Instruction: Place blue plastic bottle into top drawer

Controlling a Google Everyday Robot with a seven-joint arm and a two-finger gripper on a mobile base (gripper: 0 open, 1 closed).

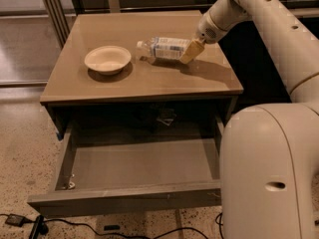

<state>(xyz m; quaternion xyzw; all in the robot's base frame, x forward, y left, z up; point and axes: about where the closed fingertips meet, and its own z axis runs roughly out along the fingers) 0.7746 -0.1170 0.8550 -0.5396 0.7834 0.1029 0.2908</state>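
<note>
The blue plastic bottle [163, 48] lies sideways at the back middle of the tan table top, its white cap pointing left toward the bowl. My gripper [191, 51] reaches in from the upper right, and its tan fingers are closed on the bottle's right end. The bottle sits just above its shadow on the table. The top drawer [124, 199] is pulled wide open below the table's front edge, and its grey floor [142, 164] is bare.
A cream round bowl [107, 59] stands on the table [149, 83] left of the bottle. My white arm [271, 173] fills the lower right, next to the drawer's right side. Cables [30, 223] lie on the speckled floor at the lower left.
</note>
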